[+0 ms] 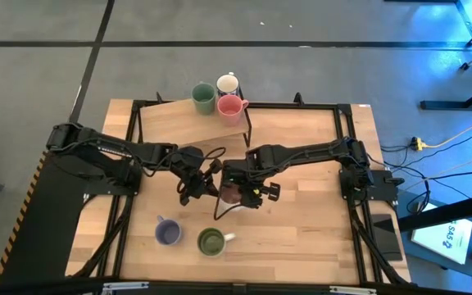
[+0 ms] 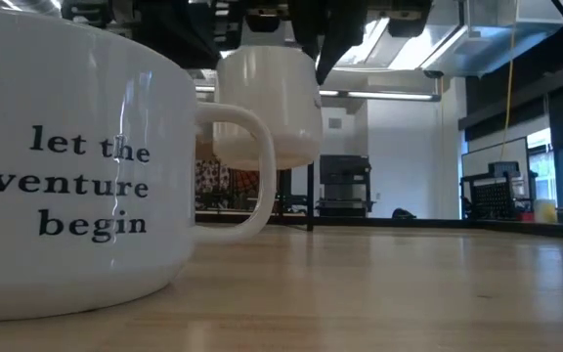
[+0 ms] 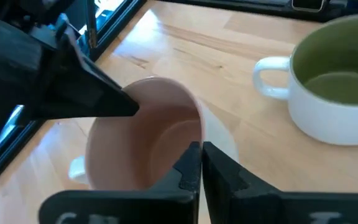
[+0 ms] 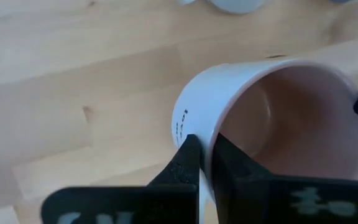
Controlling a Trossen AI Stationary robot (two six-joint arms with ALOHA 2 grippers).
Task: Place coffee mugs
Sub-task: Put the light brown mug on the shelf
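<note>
Held mug point(image 1: 231, 193): pale outside, brown inside; centre of the high frame, between the two grippers; in the low view it hangs clear of the table point(image 1: 301, 238), upper middle of the frame
Left gripper point(image 1: 200, 186): comes in from the left of the high frame; fingers point(image 3: 225, 171) pressed together on the held mug's rim, one inside and one outside
Right gripper point(image 1: 251, 195): comes in from the right; fingers point(image 4: 185, 163) pinched on the rim of the same mug, on the opposite side
Green mug point(image 1: 211, 242): green inside, white handle; upright on the table, lower centre of the high frame; fills the left of the low view, with dark lettering on its white wall
Lavender mug point(image 1: 167, 233): upright, just left of the green mug, apart from it
Shelf point(image 1: 179, 123): raised wooden board, upper centre of the high frame
Teal mug point(image 1: 203, 98): on the shelf's far edge, leftmost of three
White mug point(image 1: 228, 84): on the shelf, behind the other two; pattern too small to tell
Pink mug point(image 1: 231, 106): on the shelf, right of the teal mug, just in front of the white mug
</note>
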